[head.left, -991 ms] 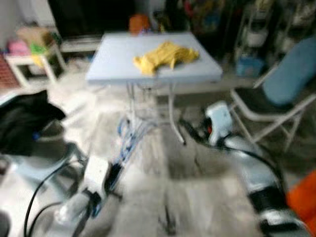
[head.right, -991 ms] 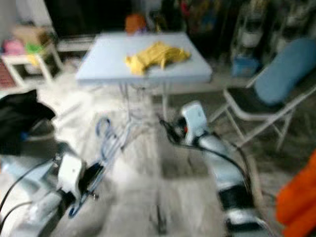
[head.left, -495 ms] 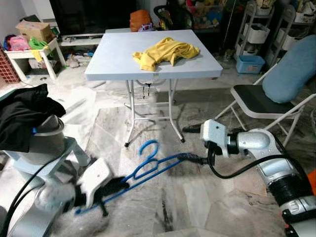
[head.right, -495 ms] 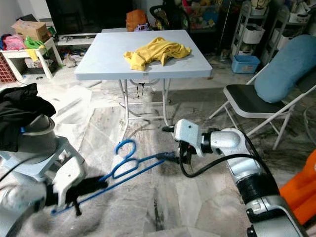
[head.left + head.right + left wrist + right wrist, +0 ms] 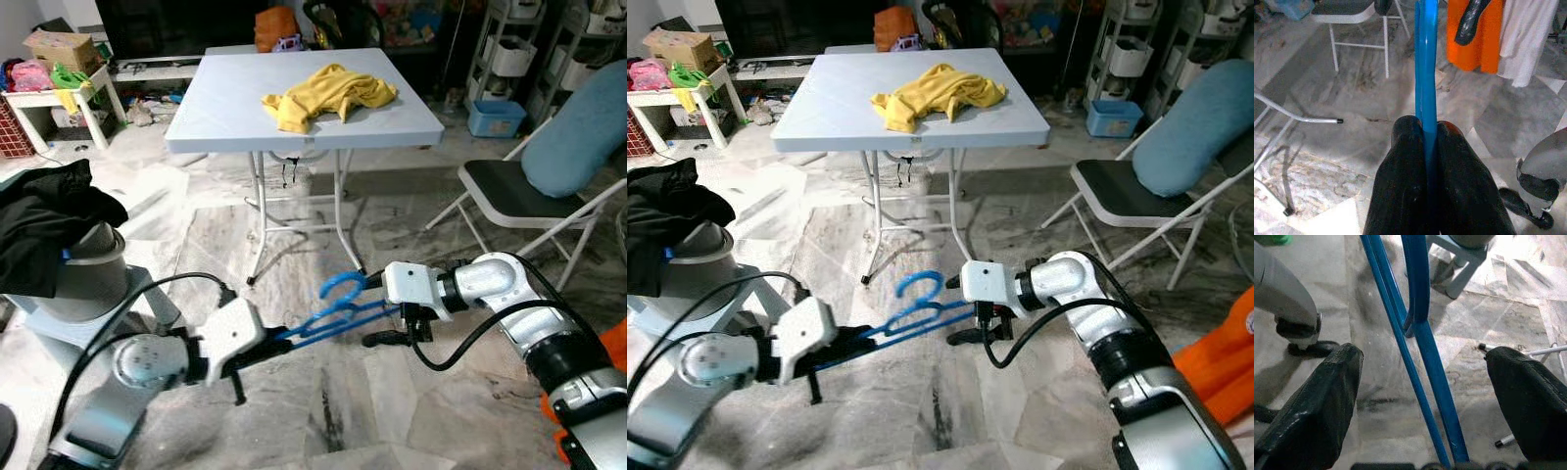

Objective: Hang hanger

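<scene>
While its left gripper [image 5: 266, 345] clamps one end of a blue plastic hanger [image 5: 333, 315], the robot holds the piece low over the marble floor [image 5: 392, 421], in front of the folding table [image 5: 225, 108]. The right gripper [image 5: 1422, 382], fingers spread wide, straddles the hanger near its hook without gripping. No rail is visible; hanging appears yet to be done.
</scene>
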Controlling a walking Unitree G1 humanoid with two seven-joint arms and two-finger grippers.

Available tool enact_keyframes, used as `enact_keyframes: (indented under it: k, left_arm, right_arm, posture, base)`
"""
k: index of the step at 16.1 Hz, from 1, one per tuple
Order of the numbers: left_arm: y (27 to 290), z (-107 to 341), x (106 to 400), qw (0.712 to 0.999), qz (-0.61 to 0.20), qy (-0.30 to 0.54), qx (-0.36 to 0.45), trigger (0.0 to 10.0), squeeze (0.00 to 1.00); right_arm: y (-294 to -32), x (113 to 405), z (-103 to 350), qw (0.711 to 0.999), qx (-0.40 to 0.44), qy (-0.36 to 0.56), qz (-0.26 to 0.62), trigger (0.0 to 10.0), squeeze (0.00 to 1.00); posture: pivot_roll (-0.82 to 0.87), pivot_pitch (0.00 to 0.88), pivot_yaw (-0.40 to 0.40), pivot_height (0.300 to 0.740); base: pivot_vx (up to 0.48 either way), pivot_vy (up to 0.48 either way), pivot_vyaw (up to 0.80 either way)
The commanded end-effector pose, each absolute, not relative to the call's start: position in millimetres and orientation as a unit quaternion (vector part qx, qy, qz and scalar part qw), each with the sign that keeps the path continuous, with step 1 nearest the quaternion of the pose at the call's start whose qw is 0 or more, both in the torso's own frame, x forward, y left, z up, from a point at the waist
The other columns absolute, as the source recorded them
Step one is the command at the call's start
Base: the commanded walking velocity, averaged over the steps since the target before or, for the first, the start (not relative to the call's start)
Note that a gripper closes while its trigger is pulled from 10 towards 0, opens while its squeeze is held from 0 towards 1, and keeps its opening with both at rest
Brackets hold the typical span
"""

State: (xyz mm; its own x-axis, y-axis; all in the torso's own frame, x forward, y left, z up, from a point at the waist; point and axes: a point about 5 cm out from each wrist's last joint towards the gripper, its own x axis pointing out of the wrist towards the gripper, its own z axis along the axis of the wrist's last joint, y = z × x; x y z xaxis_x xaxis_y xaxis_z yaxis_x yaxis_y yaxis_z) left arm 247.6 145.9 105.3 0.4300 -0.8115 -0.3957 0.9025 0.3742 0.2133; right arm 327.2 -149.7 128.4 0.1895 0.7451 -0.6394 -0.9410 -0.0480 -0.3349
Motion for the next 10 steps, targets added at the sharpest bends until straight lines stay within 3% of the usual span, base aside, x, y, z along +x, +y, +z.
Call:
enact_keyframes:
  k: [1,2,4,8,10]
  left_arm:
    - [141.3,107.7,250.2,0.817,-0.527,0.101,0.211,10.0,0.0]
    - [139.4,107.9,250.4,0.817,-0.528,0.099,0.208,10.0,0.0]
    - [134.9,108.6,253.3,0.813,-0.534,0.089,0.215,10.0,0.0]
    - [135.2,108.8,257.3,0.81,-0.533,0.084,0.228,10.0,0.0]
    - [135.7,105.9,257.1,0.808,-0.533,0.087,0.234,10.0,0.0]
  right_arm:
    - [-150.6,332.0,132.5,0.673,-0.393,0.134,0.612,10.0,0.0]
    - [-150.8,333.7,132.9,0.674,-0.4,0.134,0.606,10.0,0.0]
    - [-149.9,333.3,133.6,0.671,-0.39,0.136,0.616,0.0,0.0]
    - [-166.3,338.5,129.1,0.659,-0.446,0.166,0.583,0.0,0.0]
    - [-169.8,342.4,132.5,0.668,-0.448,0.17,0.57,0.0,0.0]
  posture:
    - [0.02,0.0,0.019,0.74]
    - [0.02,0.0,0.019,0.74]
    - [0.02,0.0,0.029,0.74]
    - [0.01,0.0,0.035,0.74]
    - [0.01,0.0,0.035,0.74]
  base:
    - [0.0,0.0,0.0]
    - [0.0,0.0,0.0]
    - [0.0,0.0,0.0]
    - [0.0,0.0,0.0]
    - [0.0,0.0,0.0]
